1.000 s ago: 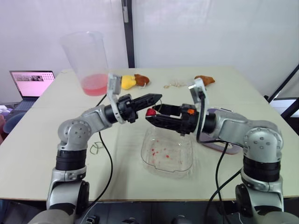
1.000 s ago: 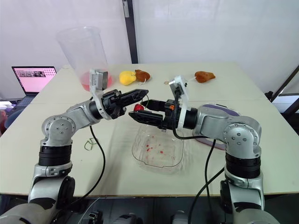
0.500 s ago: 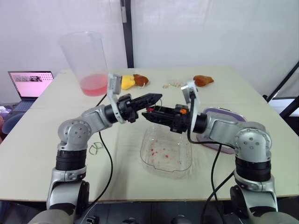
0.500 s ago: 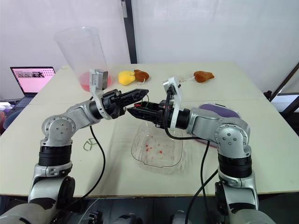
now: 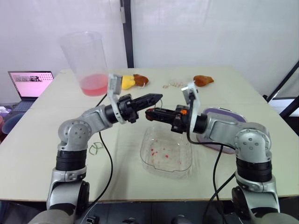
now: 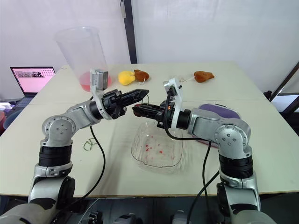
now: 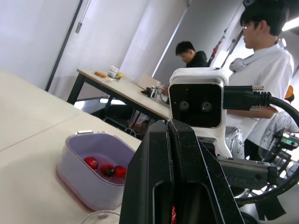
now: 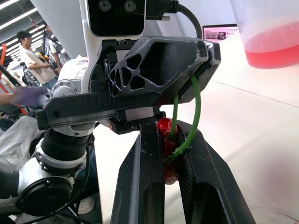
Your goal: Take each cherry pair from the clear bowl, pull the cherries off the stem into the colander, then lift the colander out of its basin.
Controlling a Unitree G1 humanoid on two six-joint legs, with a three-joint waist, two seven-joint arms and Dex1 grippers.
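Both arms meet above the far edge of the clear bowl (image 5: 179, 162), which sits near the middle of the counter (image 5: 32, 144) with only red smears inside. The left pincer (image 5: 157, 97) is shut on the green stem (image 8: 196, 108). The right pincer (image 5: 149, 113), just below and facing it, is clamped narrowly on a red cherry (image 8: 164, 129) joined to that stem. The purple colander (image 7: 78, 176) stands on the counter to the robot's right of the bowl, with a few cherries (image 7: 91, 162) lying in it.
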